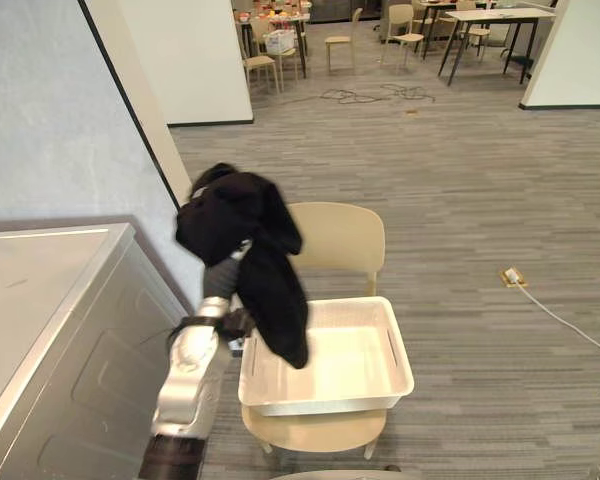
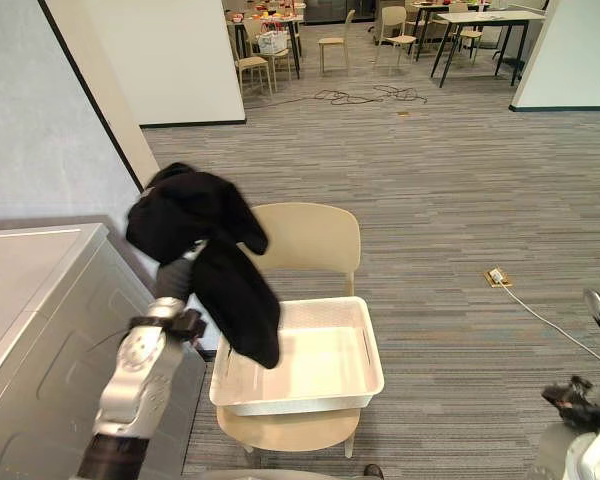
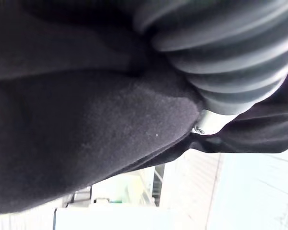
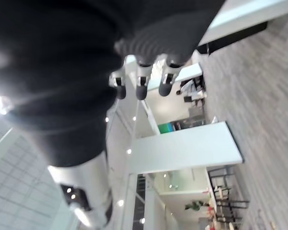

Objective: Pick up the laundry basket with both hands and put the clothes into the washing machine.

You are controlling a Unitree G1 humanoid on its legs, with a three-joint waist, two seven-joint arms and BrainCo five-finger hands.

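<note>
A black garment point(image 1: 245, 240) hangs in the air above the left end of the white laundry basket point(image 1: 395, 370), its lower end trailing into the basket. It is draped over my raised left hand point(image 3: 221, 48), whose fingers are hidden under the cloth. The basket sits on the seat of a beige chair point(image 1: 345, 235). The grey washing machine point(image 1: 40, 290) stands to the left of the chair, its top beside my left arm. My right hand point(image 2: 572, 396) is low at the far right, away from the basket, its fingers point(image 4: 141, 86) relaxed and holding nothing.
A grey partition wall point(image 1: 70, 120) rises behind the washing machine. A floor socket with a white cable point(image 1: 513, 277) lies on the carpet to the right. Tables and chairs point(image 1: 280, 45) stand far at the back of the room.
</note>
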